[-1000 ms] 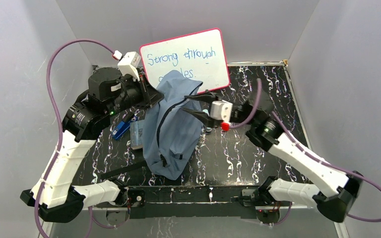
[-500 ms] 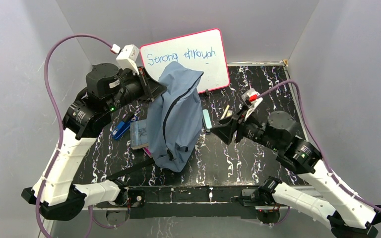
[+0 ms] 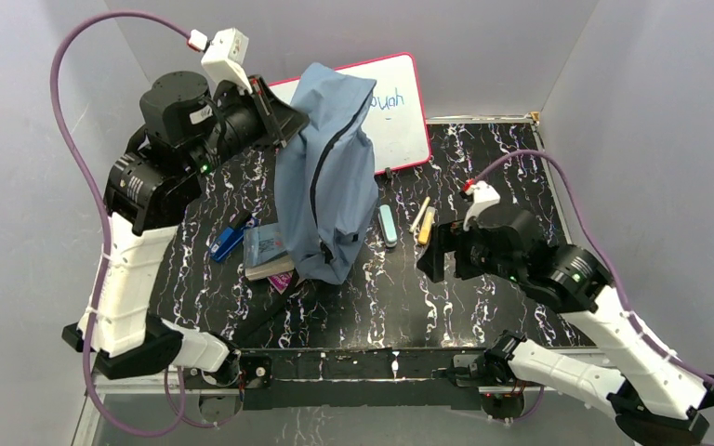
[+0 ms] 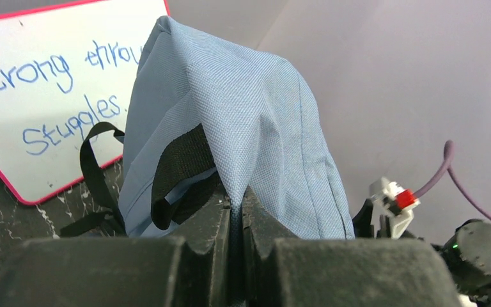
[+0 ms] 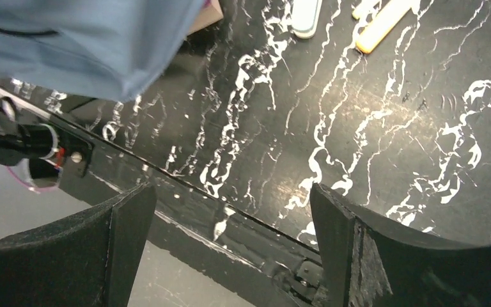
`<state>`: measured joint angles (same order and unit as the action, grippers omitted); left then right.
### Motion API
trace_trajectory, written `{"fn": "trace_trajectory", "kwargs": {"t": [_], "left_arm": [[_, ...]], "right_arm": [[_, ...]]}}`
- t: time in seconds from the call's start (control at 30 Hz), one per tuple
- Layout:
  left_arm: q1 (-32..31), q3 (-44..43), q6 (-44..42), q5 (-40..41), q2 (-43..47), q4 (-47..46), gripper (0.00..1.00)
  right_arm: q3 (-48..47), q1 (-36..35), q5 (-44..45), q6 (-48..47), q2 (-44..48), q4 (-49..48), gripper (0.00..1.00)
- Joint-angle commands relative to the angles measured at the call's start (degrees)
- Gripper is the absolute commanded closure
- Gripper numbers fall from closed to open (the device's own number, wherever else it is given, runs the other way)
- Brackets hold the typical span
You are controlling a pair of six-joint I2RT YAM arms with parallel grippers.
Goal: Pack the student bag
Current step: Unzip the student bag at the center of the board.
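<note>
**Bag hoisted on a thin pinch, right arm empty**

The left gripper (image 4: 233, 206) is clamped tight on a fold of fabric at the top of the student bag (image 3: 325, 177). The bag hangs upright in front of the whiteboard (image 3: 400, 102), its lower end clear of the table (image 3: 502, 167) near a notebook (image 3: 265, 249). The right gripper (image 3: 432, 255) stands wide and holds nothing, well above bare table to the right of the bag.

The weak spot, in my judgement, is the grip. Only a narrow fold sits between the jaws and the bag is floppy, so it could slip free and slump over the notebook. An item pushed in from the right could also swing the hanging bag aside. Whether the zipper is open enough to take anything is hard to tell from above.

The left wrist view shows the pinched fold and a black strap (image 4: 179, 166) beside it, both hidden behind the wrist from above. Only the top view shows all the waiting items together: the notebook, a pale green case (image 3: 387, 226) and 2 sticks (image 3: 427, 226).
</note>
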<state>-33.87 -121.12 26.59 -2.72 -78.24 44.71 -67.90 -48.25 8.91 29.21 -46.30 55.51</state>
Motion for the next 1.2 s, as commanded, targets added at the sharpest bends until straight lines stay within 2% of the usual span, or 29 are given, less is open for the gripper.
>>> {"fn": "trace_trajectory", "kwargs": {"t": [0.0,0.07,0.2,0.33,0.5,0.6,0.87,1.17], "left_arm": [[0.1,-8.6,-1.7,1.9,-3.7,-1.2,1.00],[0.1,-12.1,-1.8,0.7,-5.9,-1.9,1.00],[0.1,-19.0,-1.7,-1.7,-9.9,-2.8,1.00],[0.1,-19.1,-0.9,-2.8,-9.7,-5.2,1.00],[0.1,-19.1,3.1,-10.0,-7.8,-13.9,1.00],[0.1,-21.0,4.5,-11.1,-7.4,-16.1,1.00],[0.1,-22.6,1.4,-5.2,-4.0,-13.7,1.00],[0.0,-19.3,-6.4,5.4,0.4,-2.3,1.00]], "right_arm": [[0.8,-0.2,2.2,-1.8,-3.7,4.5,0.01],[3.3,-0.2,4.5,0.0,-1.0,2.3,0.01],[2.5,-0.2,9.0,-0.6,2.6,1.0,0.01],[1.4,-0.1,7.3,-2.2,4.8,-0.8,0.01],[3.4,-0.1,6.3,-1.0,6.9,-4.8,0.02],[4.8,-0.2,3.9,-0.4,6.5,-6.7,0.02],[6.5,-0.2,1.5,0.4,5.2,-8.3,0.02],[7.7,-0.2,0.0,0.4,4.5,-9.5,0.02]]}}
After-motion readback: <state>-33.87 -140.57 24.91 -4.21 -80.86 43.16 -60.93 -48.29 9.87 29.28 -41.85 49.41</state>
